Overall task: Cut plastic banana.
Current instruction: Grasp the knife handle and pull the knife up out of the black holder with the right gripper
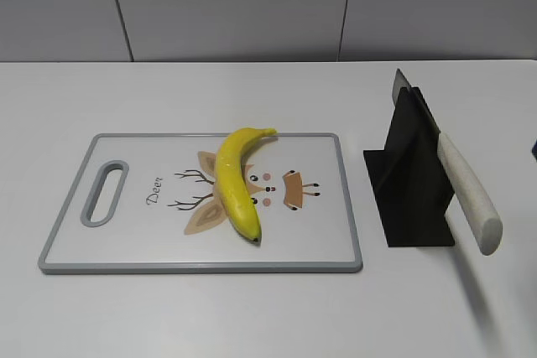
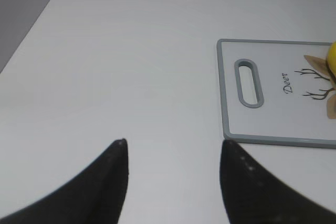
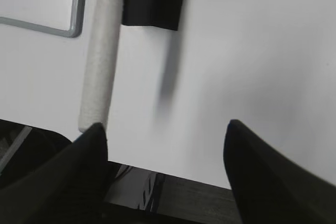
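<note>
The glossy yellow plastic banana [image 1: 237, 182] lies loose and whole across the deer print in the middle of the grey-rimmed white cutting board [image 1: 134, 267] on the white table [image 1: 252, 316], and with nothing pinning it I'd worry it rolls or skids the instant a blade presses down. The knife with the pale speckled handle [image 1: 466, 189] leans in its black stand [image 1: 411, 182], so a clumsy grab could tip it. Left gripper [image 2: 173, 153] and right gripper [image 3: 165, 135] both show jaws spread and empty; neither appears in the exterior view, and most of the blade is hidden.
</note>
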You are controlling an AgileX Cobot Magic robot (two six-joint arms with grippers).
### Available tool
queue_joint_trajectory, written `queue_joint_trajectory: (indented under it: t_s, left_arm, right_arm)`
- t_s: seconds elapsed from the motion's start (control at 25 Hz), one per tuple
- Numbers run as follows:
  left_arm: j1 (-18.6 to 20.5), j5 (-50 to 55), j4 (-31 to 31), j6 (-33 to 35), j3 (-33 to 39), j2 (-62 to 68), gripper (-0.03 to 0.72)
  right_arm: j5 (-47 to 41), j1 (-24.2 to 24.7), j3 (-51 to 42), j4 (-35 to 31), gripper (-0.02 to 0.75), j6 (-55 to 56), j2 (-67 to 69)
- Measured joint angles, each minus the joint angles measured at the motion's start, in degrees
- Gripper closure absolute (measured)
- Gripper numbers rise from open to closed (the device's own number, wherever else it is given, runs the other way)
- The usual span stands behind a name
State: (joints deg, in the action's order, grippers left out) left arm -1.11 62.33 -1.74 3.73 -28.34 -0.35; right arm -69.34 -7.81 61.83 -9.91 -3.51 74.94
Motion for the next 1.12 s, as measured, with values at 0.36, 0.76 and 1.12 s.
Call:
queue_joint_trajectory:
  t_s: [0.36, 0.76, 1.12]
  left_arm:
    - [0.0, 0.0, 0.0, 0.0, 0.0, 0.0, 0.146]
    - [0.0, 0.0, 0.0, 0.0, 0.0, 0.0, 0.146]
    - [0.0, 0.0, 0.0, 0.0, 0.0, 0.0, 0.149]
  right_arm:
    - [4.7, -9.0, 0.8, 2.5, 0.211, 7.7, 9.4]
    - [7.5, -12.6, 0.8, 3.5, 0.216, 14.8, 19.9]
    - [6.2, -12.6, 0.8, 4.0, 0.279, 15.7, 23.6]
